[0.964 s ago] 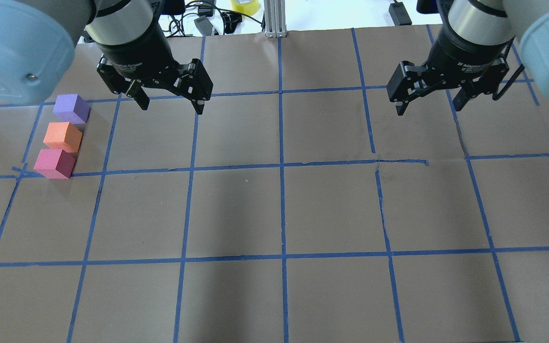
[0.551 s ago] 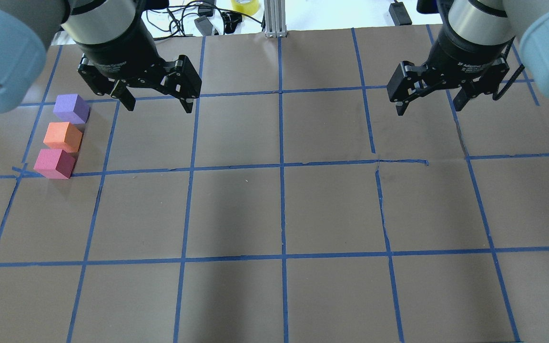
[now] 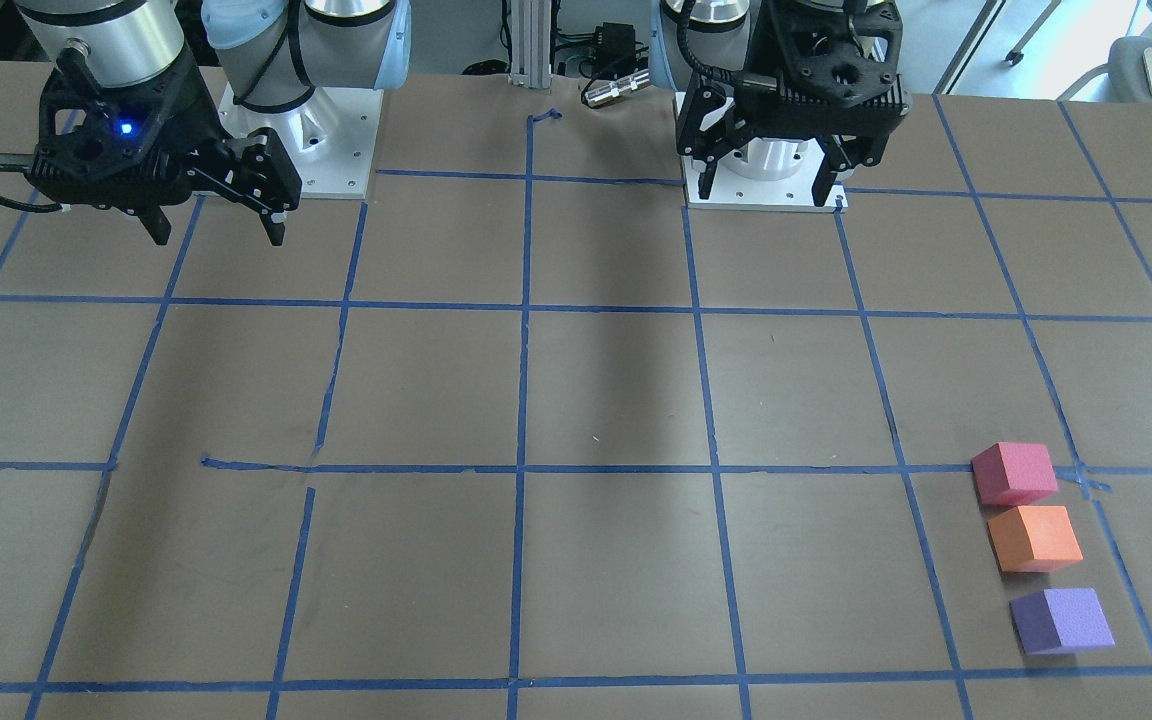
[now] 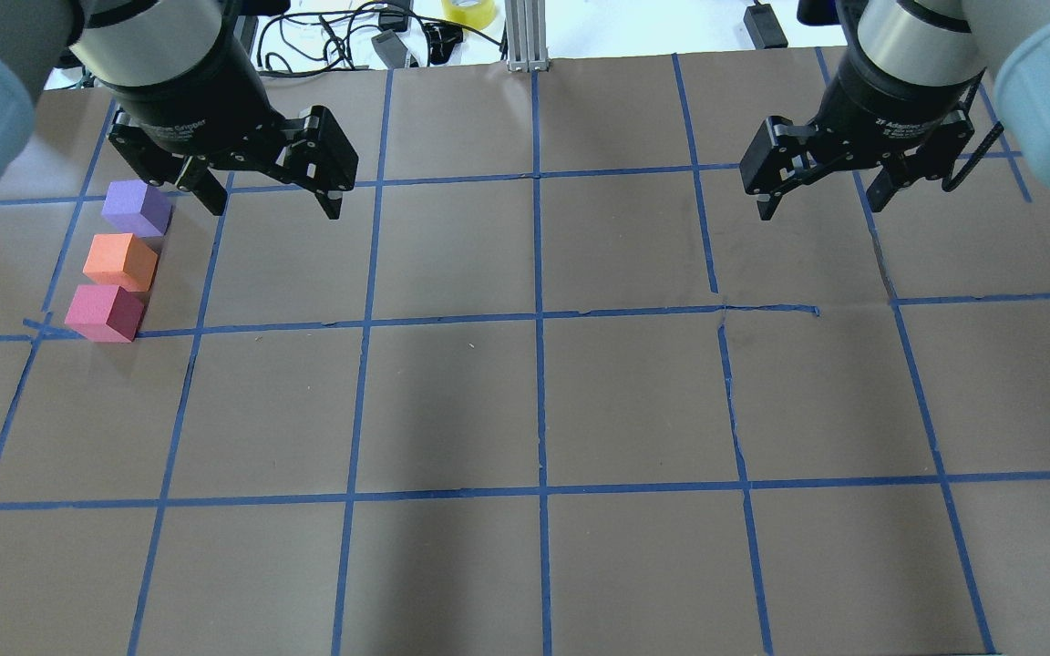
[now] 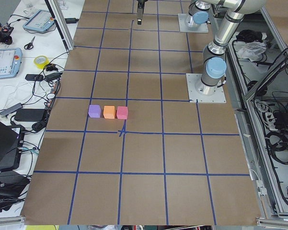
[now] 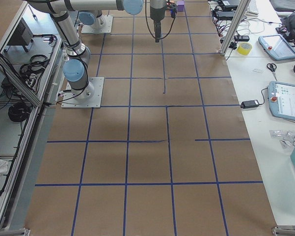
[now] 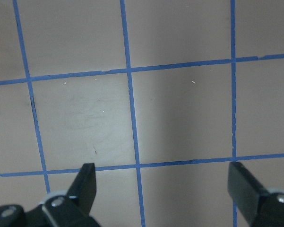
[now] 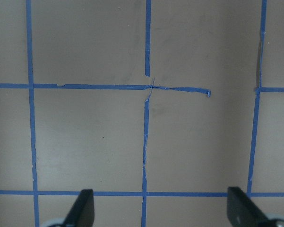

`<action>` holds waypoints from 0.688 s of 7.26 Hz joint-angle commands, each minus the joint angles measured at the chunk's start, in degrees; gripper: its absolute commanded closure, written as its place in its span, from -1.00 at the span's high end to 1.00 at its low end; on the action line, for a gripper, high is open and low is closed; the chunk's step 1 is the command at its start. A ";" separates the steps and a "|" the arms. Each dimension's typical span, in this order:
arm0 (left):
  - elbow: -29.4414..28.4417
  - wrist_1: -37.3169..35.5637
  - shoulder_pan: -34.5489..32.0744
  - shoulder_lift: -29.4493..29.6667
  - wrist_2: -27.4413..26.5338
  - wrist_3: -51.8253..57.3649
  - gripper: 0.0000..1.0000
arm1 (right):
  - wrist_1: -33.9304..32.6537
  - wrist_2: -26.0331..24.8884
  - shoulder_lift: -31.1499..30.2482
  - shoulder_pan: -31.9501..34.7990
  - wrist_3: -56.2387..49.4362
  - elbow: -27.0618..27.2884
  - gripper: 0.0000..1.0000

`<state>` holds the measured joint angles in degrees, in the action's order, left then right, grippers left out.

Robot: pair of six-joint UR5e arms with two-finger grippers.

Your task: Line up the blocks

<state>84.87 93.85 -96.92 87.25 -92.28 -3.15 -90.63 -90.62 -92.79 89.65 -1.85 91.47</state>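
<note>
I am watching the left gripper (image 4: 274, 208) sliding toward the upper left of the overhead frame, nearer the blocks than a second ago. The right gripper (image 4: 821, 210) is staying put. Both sets of fingers are standing apart, empty. The purple block (image 4: 136, 208), orange block (image 4: 120, 261) and pinkish-red block (image 4: 104, 312) are sitting on the bench (image 4: 525, 410) in a column running up the frame, just left of the left fingers. The front-facing view is showing that column at lower right, purple slightly offset. The left wrist view is showing mostly bare bench.
</note>
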 commanded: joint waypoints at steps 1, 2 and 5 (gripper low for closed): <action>-0.05 -0.16 0.07 -0.06 -0.01 -0.01 1.00 | -0.07 0.00 -0.03 0.09 0.00 -0.06 1.00; -0.05 -0.25 0.15 -0.15 -0.01 -0.01 1.00 | -0.07 0.00 0.06 0.00 0.00 0.03 1.00; 0.47 -0.69 -0.02 -0.24 0.00 -0.01 1.00 | -0.16 0.00 0.06 0.00 0.00 0.03 1.00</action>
<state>84.98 93.31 -96.80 87.07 -92.21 -3.16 -90.76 -90.61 -92.76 89.65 -1.84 91.49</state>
